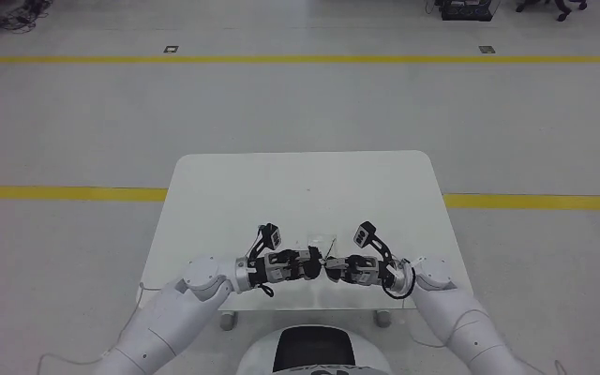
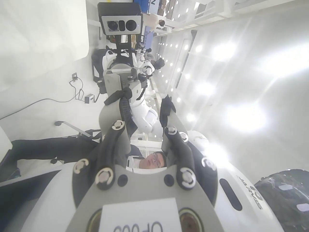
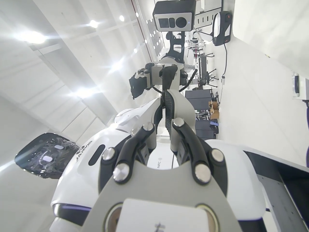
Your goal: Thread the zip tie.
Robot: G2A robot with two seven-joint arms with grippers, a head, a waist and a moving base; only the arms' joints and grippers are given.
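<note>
Both arms are above the near part of the white table (image 1: 234,187); they come from opposite sides and meet tip to tip; the left gripper (image 1: 316,265) and the right gripper (image 1: 331,269) are almost touching.

In the left wrist view the left gripper (image 2: 144,101) has its jaws partly open; its fingers (image 2: 124,108) hold nothing that I can see; the other arm's gripper is just beyond them.

In the right wrist view the right gripper (image 3: 164,103) has its fingers (image 3: 169,107) drawn close together; whether something thin is between them I cannot tell.

A small pale thing (image 1: 319,242) lies on the table just beyond the two grippers, apart from both; whether it is the zip tie I cannot tell.
</note>
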